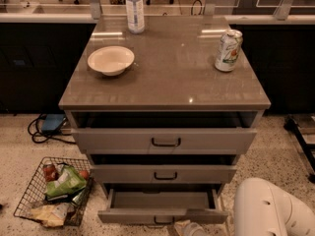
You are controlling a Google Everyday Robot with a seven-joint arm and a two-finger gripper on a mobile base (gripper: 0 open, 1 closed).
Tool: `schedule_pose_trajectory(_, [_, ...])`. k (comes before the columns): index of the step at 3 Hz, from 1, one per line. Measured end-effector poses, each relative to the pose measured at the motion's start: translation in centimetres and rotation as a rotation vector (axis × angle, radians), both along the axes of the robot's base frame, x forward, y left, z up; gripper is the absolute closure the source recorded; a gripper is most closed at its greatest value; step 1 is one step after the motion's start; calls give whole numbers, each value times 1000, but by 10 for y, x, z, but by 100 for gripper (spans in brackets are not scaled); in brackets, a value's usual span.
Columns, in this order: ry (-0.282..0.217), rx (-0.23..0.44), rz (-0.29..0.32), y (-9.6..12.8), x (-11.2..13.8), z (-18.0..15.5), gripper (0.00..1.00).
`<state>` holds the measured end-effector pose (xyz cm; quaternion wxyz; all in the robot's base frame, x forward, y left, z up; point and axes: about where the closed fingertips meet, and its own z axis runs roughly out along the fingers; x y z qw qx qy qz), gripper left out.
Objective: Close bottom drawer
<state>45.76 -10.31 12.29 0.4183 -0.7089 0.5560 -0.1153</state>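
Note:
The bottom drawer [162, 215] is the lowest of three grey-beige drawers in the cabinet [165, 73]. It is pulled out further than the two above it, and its plain grey tray [160, 199] shows with nothing in it. Its black bar handle [162, 221] is partly visible at the lower edge of the front. My gripper [189, 228] is at the bottom edge of the view, just in front of the drawer front and right of the handle. Most of it is cut off. My white arm housing [270, 210] is at the lower right.
The middle drawer [165, 173] and top drawer [165, 140] also stand slightly open. On the cabinet top are a white bowl [110, 59], a water bottle [134, 8] and a drink can [228, 50]. A wire basket [54, 191] with snacks sits on the floor at left.

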Motion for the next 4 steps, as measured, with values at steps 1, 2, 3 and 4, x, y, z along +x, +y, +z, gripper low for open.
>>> schedule_pose_trajectory(1, [-21, -6, -39, 6, 3, 6, 100])
schedule_pose_trajectory(2, [-25, -6, -45, 7, 3, 7, 100])
schedule_pose_trajectory(3, [-26, -6, -45, 7, 3, 7, 100])
schedule_pose_trajectory(4, [-26, -6, -45, 7, 3, 7, 100])
